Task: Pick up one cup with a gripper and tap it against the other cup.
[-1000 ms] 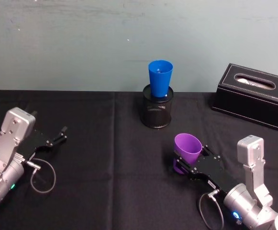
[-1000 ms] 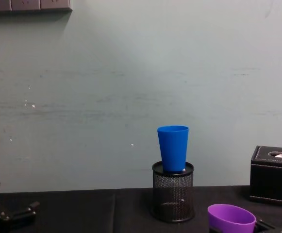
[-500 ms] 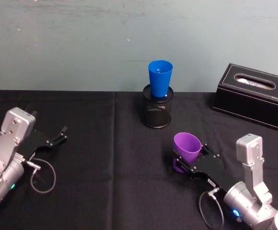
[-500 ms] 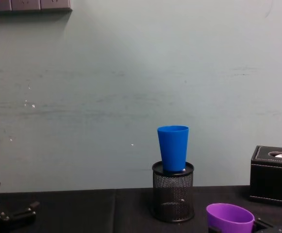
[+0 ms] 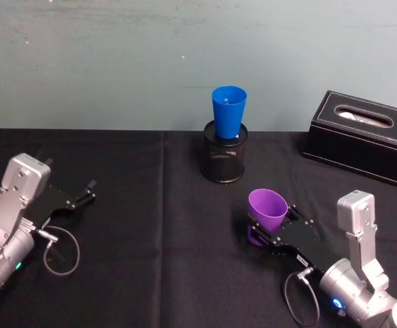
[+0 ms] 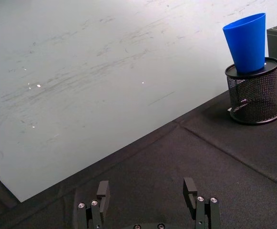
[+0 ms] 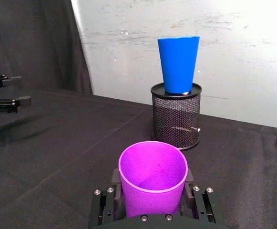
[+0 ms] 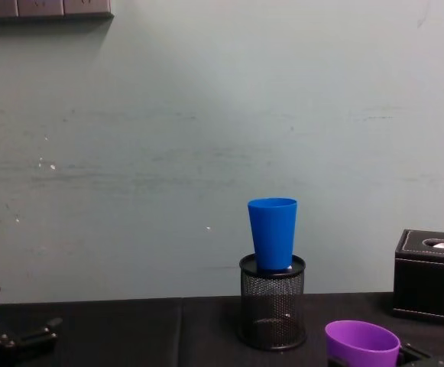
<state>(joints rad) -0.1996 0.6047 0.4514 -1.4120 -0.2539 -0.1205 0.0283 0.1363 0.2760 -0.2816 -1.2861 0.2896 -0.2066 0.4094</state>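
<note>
The purple cup [image 5: 267,209] [image 7: 152,183] [image 8: 361,343] stands upright between the fingers of my right gripper [image 5: 261,228], which is shut on it at the table's right front. The blue cup [image 5: 228,111] [image 7: 178,64] [image 8: 273,232] [image 6: 246,42] sits upright on top of a black mesh pen holder [image 5: 223,160] [image 7: 175,116] [image 8: 272,311] farther back, near the wall; there is a clear gap between the two cups. My left gripper [image 5: 85,193] [image 6: 146,194] rests open at the left side of the table, holding nothing.
A black tissue box [image 5: 362,137] [image 8: 430,277] stands at the back right. The table is covered by a black cloth [image 5: 157,219], with open room between the arms. A pale wall [image 8: 206,138] rises right behind the pen holder.
The right gripper with the purple cup has shifted very slightly; the cup rides a touch higher in the chest view. The left arm has not moved.
</note>
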